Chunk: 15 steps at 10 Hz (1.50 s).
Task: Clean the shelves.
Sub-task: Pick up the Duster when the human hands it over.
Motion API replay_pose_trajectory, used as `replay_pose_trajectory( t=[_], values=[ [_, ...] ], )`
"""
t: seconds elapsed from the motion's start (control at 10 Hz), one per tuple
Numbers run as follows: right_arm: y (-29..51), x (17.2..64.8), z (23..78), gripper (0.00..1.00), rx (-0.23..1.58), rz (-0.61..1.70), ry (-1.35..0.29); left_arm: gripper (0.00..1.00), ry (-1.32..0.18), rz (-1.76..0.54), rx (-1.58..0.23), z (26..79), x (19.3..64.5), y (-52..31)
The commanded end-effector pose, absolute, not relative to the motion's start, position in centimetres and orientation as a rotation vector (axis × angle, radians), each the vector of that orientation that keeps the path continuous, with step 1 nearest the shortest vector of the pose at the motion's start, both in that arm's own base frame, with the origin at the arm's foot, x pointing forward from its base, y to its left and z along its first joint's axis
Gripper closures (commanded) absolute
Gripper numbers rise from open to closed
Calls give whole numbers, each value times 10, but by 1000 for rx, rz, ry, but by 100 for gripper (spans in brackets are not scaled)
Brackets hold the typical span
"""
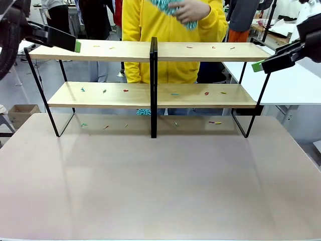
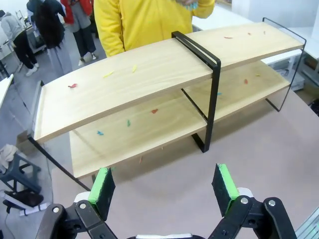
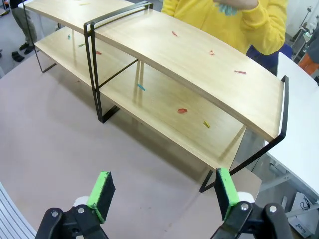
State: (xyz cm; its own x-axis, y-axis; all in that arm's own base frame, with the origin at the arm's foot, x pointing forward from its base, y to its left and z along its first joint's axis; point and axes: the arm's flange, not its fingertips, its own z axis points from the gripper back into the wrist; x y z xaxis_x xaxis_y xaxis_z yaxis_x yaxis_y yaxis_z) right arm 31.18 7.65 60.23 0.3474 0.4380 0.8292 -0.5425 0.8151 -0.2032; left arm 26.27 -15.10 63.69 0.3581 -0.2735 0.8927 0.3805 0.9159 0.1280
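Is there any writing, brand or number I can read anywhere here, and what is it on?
No text here is legible.
The shelves, the table and the person's yellow top carry no print.
Dark marks on a white box near the floor: too small to read.

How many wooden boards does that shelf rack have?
4: an upper board and a lower board directly beneath it in each of the two units side by side, all held in the black frame. No further board seems hidden.
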Motion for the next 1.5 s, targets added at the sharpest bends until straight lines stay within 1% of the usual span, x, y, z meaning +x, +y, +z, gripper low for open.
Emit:
replay_pose_trajectory(
  t=[0.0, 0.5, 0.6, 0.9, 1.0, 1.2, 1.4],
  values=[
    [70, 308, 589, 0, 104, 663, -1054, 0, -1148, -422, -136, 524, 213, -121],
    [74, 307, 591, 0, 114, 652, -1053, 0, -1130, -414, -134, 520, 214, -107],
    [77, 303, 594, 0, 127, 599, -1050, 0, -1122, -419, -126, 631, 273, -151],
    [94, 281, 611, 0, 88, 407, -1082, 0, -1122, -419, -126, 631, 273, -151],
    [99, 274, 616, 0, 97, 384, -1057, 0, -1122, -419, -126, 631, 273, -151],
    [103, 259, 620, 0, 97, 379, -1084, 0, -1122, -419, -126, 631, 273, -151],
    [104, 257, 622, 0, 72, 366, -1089, 0, -1122, -419, -126, 631, 273, -151]
  ],
)
